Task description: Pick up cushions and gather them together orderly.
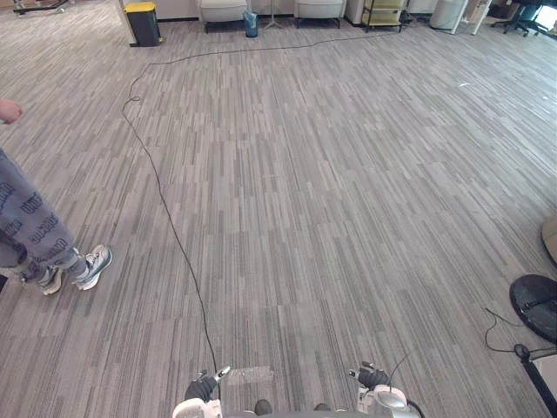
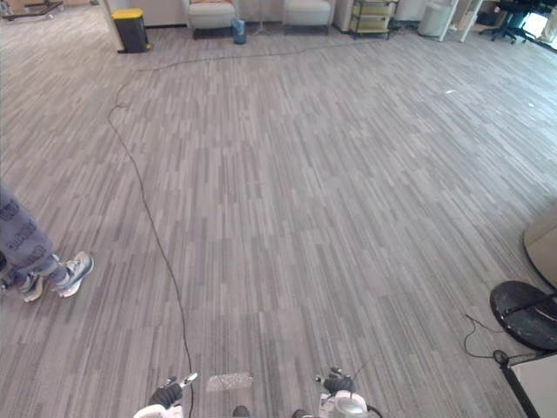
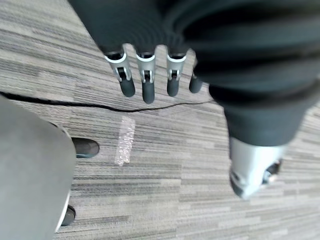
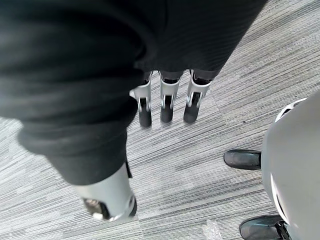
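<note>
1. Cushions: I cannot place any for certain on the grey striped carpet (image 1: 331, 192), which runs from 6 o'clock out to the far wall at 12.
2. A person (image 1: 26, 222) stands at 9 o'clock in grey printed trousers, with pale sneakers (image 1: 91, 266) flat on the carpet.
3. At 3 o'clock a tan rounded shape (image 2: 544, 244) is cut off by the edge, and I cannot tell whether it is a cushion. Nearer me, at 4 o'clock, lies a black round base (image 1: 535, 305).
4. Along the far wall I see pale armchairs (image 1: 224, 10) at 12 o'clock, a black bin with a yellow lid (image 1: 142, 23) at 11 and a shelf cart (image 1: 383, 13) at 1.
5. My left hand (image 3: 145, 82) hangs at 7 o'clock above the carpet, fingers straight and released, grasping nothing.
6. My right hand (image 4: 167, 100) hangs at 5 o'clock, fingers likewise straight and slack, nothing in them.
7. A small clear patch of tape (image 3: 125, 140) lies flat on the carpet at 6 o'clock, between the two hands.
</note>
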Motion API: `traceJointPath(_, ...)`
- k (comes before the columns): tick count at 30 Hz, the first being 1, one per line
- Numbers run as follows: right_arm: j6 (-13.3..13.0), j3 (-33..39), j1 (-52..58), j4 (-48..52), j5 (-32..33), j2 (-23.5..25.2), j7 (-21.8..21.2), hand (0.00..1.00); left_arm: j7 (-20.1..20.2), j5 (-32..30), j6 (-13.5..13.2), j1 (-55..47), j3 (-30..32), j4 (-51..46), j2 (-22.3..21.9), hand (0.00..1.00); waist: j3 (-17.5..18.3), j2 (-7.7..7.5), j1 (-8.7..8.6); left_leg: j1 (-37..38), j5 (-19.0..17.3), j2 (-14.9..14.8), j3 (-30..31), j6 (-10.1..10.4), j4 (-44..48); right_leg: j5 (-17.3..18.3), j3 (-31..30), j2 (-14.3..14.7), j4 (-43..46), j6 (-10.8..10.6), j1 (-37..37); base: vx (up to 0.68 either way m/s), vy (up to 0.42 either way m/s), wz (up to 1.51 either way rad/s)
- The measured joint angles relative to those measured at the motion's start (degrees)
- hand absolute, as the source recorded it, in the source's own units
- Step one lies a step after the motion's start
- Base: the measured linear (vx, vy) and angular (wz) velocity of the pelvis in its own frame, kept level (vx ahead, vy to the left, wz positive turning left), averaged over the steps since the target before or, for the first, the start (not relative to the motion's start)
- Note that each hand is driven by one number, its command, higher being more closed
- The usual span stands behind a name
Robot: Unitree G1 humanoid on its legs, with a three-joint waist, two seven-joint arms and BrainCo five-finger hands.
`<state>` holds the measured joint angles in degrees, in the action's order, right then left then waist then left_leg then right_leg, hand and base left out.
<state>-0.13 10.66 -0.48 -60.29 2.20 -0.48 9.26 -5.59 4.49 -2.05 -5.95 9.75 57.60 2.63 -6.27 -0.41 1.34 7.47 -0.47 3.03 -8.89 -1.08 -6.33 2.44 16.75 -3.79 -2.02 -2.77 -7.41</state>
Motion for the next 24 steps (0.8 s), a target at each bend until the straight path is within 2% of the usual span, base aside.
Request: traceJointPath(24,0.65,2.81,-1.74,-3.62,0.07,-0.27,0.1,0.0,-0.26,-1.15,0.26,1.43,0.58,1.2,0.1,0.0,-1.62,-0.27,-0.04,0.64,-0.97,0.0,-0.95,0.91,-0.01,-0.02,-0.11,0.2,-1.75,-0.01,-1.69,-0.01,-0.003,-0.01)
